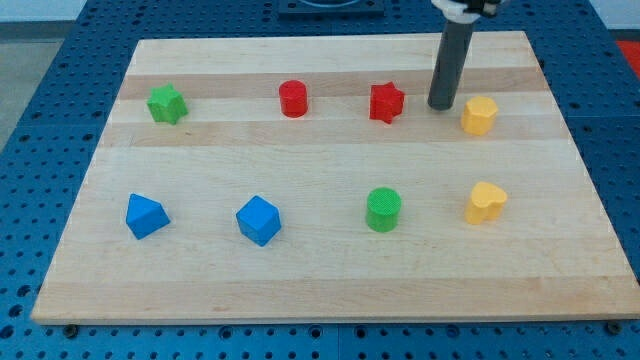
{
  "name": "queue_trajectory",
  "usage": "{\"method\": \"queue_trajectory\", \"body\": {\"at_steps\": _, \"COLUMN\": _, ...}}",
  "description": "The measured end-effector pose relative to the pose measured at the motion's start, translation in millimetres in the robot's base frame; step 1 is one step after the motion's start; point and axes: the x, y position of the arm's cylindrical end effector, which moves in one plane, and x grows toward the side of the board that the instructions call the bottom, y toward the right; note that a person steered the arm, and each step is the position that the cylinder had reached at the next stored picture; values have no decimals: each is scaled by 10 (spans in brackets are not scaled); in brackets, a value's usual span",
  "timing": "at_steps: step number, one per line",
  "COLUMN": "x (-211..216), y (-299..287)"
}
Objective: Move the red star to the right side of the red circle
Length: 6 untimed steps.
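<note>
The red star (pixel 387 102) sits upper centre-right of the worktop (pixel 330 280), already right of the red circle (pixel 293 98). My tip (pixel 441 106) rests between the star and the yellow block (pixel 479 115). No hand is fitted. Risk: a leftward push drives the star into the circle.

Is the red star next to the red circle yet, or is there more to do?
It looks nearly done: the red star already sits on the view's right of the red circle, in the same row, with a gap between them. My tip rests just right of the star, not touching. Left: perhaps a small nudge closer.
</note>
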Motion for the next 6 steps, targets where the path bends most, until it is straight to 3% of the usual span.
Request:
{"method": "queue_trajectory", "body": {"at_steps": 2, "x": 146, "y": -944}}
{"method": "queue_trajectory", "body": {"at_steps": 3, "x": 305, "y": -1019}}
{"method": "queue_trajectory", "body": {"at_steps": 4, "x": 487, "y": -636}}
{"method": "queue_trajectory", "body": {"at_steps": 6, "x": 220, "y": -472}}
